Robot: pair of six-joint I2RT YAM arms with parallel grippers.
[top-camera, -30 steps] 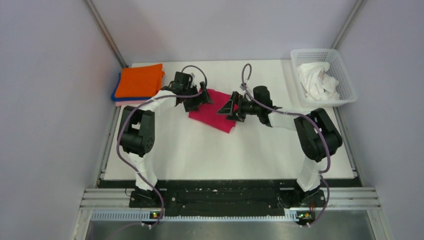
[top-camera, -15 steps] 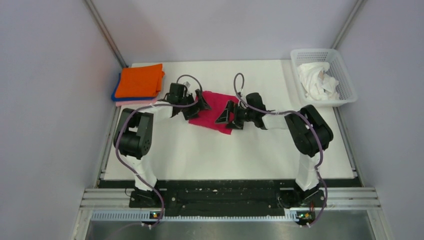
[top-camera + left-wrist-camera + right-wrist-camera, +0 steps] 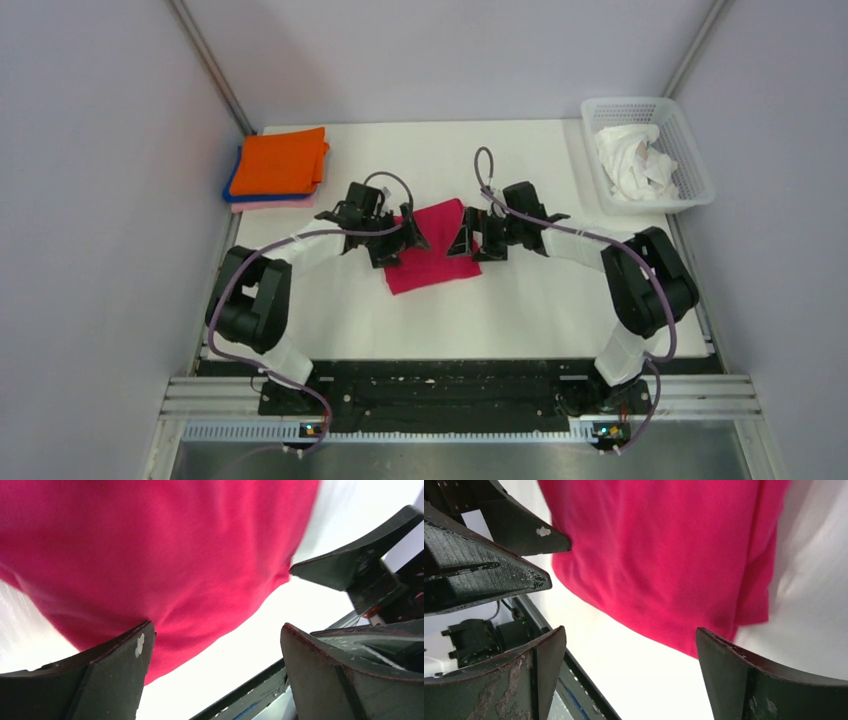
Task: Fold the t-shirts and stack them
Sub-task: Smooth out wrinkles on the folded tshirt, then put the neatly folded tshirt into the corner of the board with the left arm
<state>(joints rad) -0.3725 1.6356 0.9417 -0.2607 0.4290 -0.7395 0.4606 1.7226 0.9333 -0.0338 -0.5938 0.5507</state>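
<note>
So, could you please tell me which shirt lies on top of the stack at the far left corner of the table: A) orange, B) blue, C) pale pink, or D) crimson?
A: the orange shirt lies topmost, with only edges of the blue shirt and the pale pink shirt showing beneath it.

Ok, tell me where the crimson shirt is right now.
In the top view the crimson shirt lies folded at the middle of the table, between the left gripper and the right gripper, both open.
</note>
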